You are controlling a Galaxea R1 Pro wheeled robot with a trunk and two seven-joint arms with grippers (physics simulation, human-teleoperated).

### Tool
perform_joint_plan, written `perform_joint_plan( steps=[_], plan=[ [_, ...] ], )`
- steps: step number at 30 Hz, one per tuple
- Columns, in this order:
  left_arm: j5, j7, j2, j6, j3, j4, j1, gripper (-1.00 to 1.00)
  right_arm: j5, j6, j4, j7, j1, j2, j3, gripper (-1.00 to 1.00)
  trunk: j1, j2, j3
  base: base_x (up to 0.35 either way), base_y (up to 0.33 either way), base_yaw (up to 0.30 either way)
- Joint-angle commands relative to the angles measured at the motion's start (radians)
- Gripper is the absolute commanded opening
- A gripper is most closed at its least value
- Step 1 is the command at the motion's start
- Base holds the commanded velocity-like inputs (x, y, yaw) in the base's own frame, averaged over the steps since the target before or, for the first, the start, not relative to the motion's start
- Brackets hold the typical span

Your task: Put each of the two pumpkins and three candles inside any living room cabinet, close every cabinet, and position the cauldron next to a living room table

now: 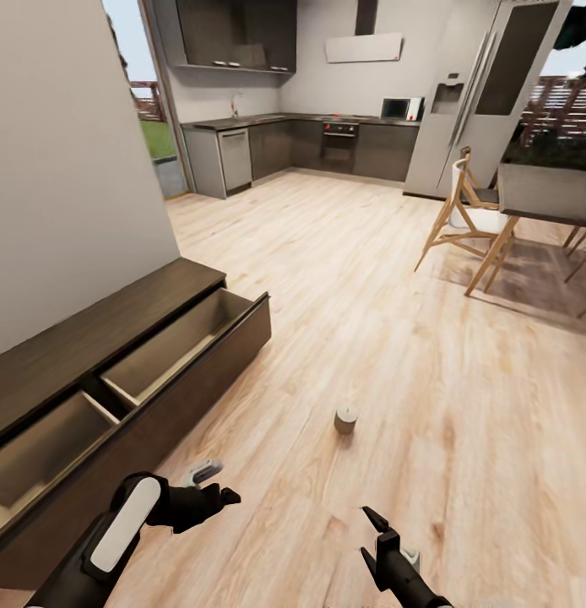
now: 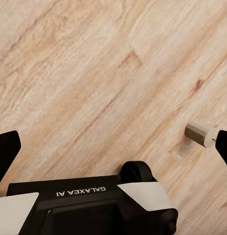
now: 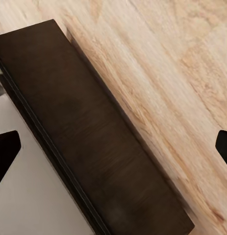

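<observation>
Short pale cylindrical candle, upright

Head camera: high, facing forward and down, the long dark-brown wood cabinet near. Left wrist camera: close above the pale wood-plank floor beside the cabinet. Right wrist camera: close on the cabinet; floor shared across all views.

home | open-plan kitchen: fridge, oven | dining chair | wood floor
</observation>
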Motion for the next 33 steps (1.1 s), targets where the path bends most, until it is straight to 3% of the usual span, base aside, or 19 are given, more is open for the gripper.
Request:
perform_joint_plan(
  steps=[1, 33],
  plan=[
    [0.011, 0.010, 0.001, 0.001, -0.002, -0.001, 0.000, 1.00, -0.011, 0.008, 0.001, 0.007, -0.001, 0.000, 0.006, 1.00, 0.000, 0.000, -0.001, 0.000, 0.000, -0.289],
    [0.011, 0.010, 0.001, 0.001, -0.005, -0.001, 0.000, 1.00, -0.012, 0.006, 0.002, 0.012, -0.001, 0.000, 0.006, 1.00, 0.000, 0.000, -0.001, 0.014, 0.000, -0.290]
  ],
)
